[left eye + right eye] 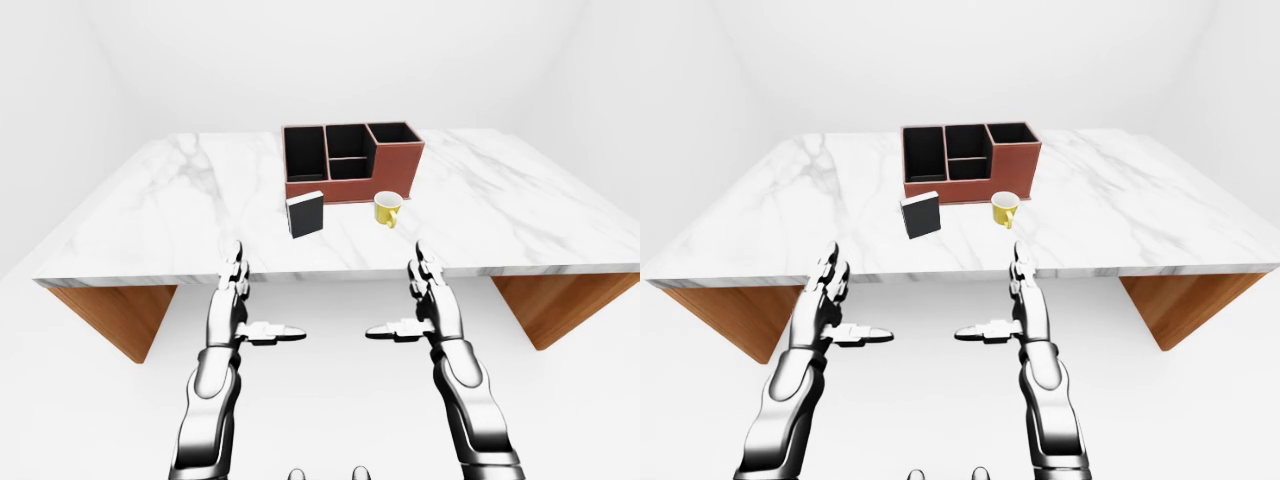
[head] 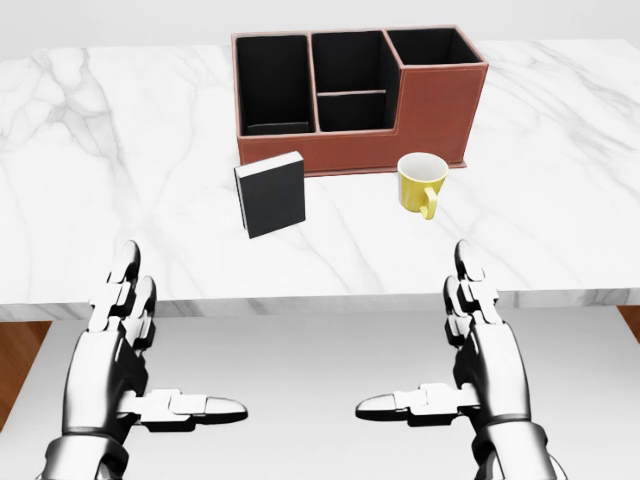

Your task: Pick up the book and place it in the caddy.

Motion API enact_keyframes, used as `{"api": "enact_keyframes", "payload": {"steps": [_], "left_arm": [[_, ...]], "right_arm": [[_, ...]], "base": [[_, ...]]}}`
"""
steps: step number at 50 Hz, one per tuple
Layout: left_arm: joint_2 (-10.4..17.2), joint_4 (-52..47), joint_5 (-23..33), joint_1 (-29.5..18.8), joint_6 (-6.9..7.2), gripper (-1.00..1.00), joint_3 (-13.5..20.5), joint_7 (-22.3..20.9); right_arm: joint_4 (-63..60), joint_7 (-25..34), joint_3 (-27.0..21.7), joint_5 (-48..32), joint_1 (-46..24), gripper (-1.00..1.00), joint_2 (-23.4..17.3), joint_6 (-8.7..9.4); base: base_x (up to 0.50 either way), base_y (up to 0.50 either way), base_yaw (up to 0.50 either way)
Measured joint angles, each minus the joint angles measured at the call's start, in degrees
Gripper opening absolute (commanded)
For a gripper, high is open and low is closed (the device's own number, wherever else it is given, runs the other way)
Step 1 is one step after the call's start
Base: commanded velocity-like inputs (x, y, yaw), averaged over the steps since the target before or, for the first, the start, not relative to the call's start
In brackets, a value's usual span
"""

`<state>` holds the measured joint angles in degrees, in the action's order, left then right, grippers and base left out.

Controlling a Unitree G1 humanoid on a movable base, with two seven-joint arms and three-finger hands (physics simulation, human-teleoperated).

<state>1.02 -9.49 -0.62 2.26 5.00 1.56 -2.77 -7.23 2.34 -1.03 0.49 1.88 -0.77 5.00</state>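
Observation:
A black book (image 2: 271, 194) stands upright on the marble table (image 2: 120, 180), just below the left end of the red-brown caddy (image 2: 440, 105). The caddy has several black-lined compartments, all showing empty. My left hand (image 2: 150, 350) is open at the lower left of the head view, in front of the table's near edge, fingers up and thumb pointing right. My right hand (image 2: 440, 345) mirrors it at the lower right, open, thumb pointing left. Neither hand touches anything.
A yellow mug (image 2: 421, 183) stands on the table to the right of the book, just below the caddy. The table's near edge (image 2: 320, 298) runs across the head view behind my fingers. Wooden table supports (image 1: 110, 315) show in the eye views.

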Motion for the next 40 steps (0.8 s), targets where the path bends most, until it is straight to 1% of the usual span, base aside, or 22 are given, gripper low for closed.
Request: {"api": "enact_keyframes", "payload": {"steps": [13, 29, 32, 40], "left_arm": [[-0.13, -14.21, 0.70, 2.64, 0.00, 1.00, -0.36, -0.78], [-0.02, -24.11, 2.40, 4.31, 0.00, 1.00, 0.10, -1.97], [0.00, -25.13, 2.54, 4.47, 0.00, 1.00, 0.49, -2.34], [-0.05, -26.98, 2.79, 4.76, 0.00, 1.00, 1.10, -3.18]], "right_arm": [[-13.61, 0.60, 0.45, -0.73, 2.33, 1.00, 0.08, 0.00], [-22.78, 1.19, 0.60, -0.80, 3.60, 1.00, 0.20, 0.00], [-23.85, 1.46, 0.65, -0.66, 3.86, 1.00, 0.19, 0.00], [-25.51, 2.19, 0.99, -0.53, 4.48, 1.00, 0.17, 0.00]], "base": [[0.00, 0.00, 0.00], [0.00, 0.00, 0.00], [0.22, 0.00, 0.00], [0.49, 0.00, 0.00]]}}
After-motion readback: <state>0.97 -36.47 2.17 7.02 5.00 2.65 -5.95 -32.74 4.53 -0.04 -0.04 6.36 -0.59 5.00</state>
